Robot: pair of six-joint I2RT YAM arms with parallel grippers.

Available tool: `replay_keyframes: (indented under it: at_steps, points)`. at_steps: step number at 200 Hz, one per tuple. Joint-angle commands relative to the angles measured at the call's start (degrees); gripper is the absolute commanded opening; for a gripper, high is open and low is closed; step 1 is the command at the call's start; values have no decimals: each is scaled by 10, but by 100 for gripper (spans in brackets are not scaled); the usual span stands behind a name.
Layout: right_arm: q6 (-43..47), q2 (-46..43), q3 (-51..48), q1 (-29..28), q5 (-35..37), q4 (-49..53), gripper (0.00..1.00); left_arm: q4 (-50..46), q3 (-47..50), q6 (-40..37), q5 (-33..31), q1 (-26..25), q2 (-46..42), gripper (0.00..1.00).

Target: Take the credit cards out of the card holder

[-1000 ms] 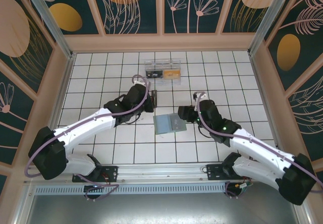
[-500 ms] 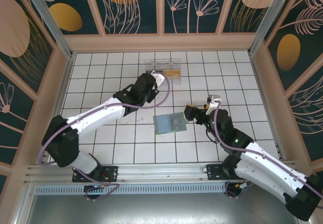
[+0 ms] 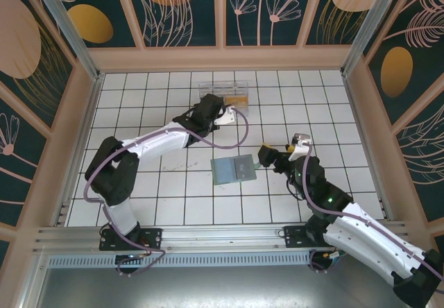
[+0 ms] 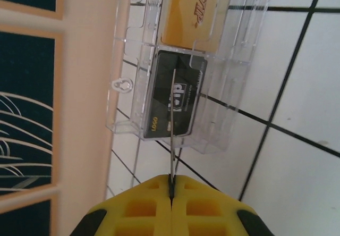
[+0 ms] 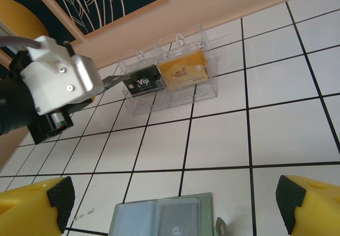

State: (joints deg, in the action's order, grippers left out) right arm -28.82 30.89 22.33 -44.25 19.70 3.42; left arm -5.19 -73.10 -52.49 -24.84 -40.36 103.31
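Our left fingers (image 4: 133, 209) pinch a card (image 4: 172, 140) by the far clear box (image 4: 241, 44); our right fingers (image 5: 26, 203) gape open.

White-tiled surface (image 3: 180, 211) with dark grout lines, evenly lit. Tan-framed walls (image 3: 180, 10) enclose the surface on three sides, with dark teal panels painted with pale leaves, flowers and orange-gold ovals. Slanted aluminium posts (image 3: 64, 23) rise at the surface's far corners. A slotted metal rail (image 3: 222, 233) runs along its near edge, with grey sheet metal (image 3: 222, 287) nearer still.
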Motion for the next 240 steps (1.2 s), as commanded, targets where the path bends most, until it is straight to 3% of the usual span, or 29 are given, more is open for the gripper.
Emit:
replay_keyframes:
  at_steps: [1,62,240]
  points:
    - [-9,-5,-7,-3,8,-2,99,26,-34,-79,-19,12,28,0]
    - [-3,-4,-6,-2,-8,-3,99,-1,-102,-95,10,36,90,0]
    - [-6,13,-14,-1,-5,-8,99,27,-127,-94,7,53,171,0]
